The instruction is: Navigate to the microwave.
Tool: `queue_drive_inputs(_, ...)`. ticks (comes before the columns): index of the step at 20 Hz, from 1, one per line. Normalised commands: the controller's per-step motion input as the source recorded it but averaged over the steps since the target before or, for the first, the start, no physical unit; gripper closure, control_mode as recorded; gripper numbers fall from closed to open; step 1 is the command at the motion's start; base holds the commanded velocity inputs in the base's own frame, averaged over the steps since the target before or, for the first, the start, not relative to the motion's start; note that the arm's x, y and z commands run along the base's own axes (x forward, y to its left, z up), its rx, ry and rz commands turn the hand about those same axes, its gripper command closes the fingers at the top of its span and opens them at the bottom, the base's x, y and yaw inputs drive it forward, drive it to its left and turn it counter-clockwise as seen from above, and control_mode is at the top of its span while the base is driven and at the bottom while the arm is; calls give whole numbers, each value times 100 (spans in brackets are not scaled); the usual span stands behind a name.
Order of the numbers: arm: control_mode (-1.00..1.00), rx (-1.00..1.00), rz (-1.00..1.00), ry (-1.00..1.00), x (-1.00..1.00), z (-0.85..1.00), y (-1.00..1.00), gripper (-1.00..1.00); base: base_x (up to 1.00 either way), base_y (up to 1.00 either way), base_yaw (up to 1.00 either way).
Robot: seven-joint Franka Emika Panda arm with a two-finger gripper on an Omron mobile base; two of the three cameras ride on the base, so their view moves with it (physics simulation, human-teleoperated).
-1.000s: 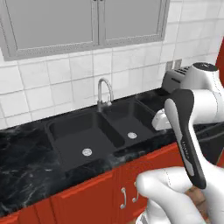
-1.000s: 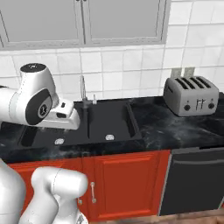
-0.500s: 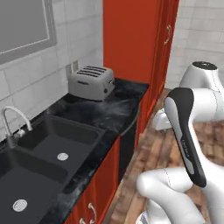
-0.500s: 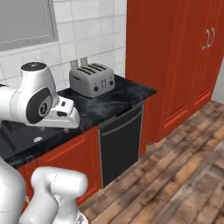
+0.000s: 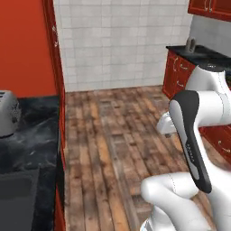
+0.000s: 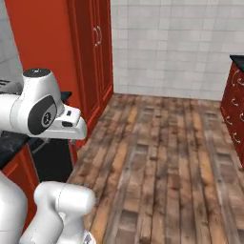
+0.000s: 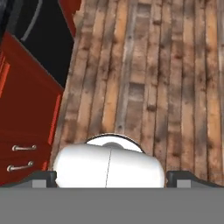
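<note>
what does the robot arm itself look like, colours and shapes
The arm is made of glossy white, rounded, bulbous segments. A dark grey to black band runs down the side of one link, with small faint lettering on it. In the right base view a round white joint housing carries a dark grey circular cap on its side and another on its top. No loose cables show.

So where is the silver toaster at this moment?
In the left base view, the silver toaster sits at the far left edge on the black marbled counter, beside the tall red cabinet.
</note>
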Motion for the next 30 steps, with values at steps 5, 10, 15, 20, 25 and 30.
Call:
queue_drive_inputs(5,100,0,0,0,0,0,0,-100,0,-24,-93)
queue_drive_inputs(10,100,0,0,0,0,0,0,-100,0,-15,-96)
queue_drive_inputs(15,100,0,0,0,0,0,0,-100,0,-15,-95)
queue_drive_inputs(20,100,0,0,0,0,0,0,-100,0,-15,-94)
queue_drive_inputs(25,100,0,0,0,0,0,0,-100,0,-9,-84)
queue_drive_inputs(30,100,0,0,0,0,0,0,-100,0,-1,-78)
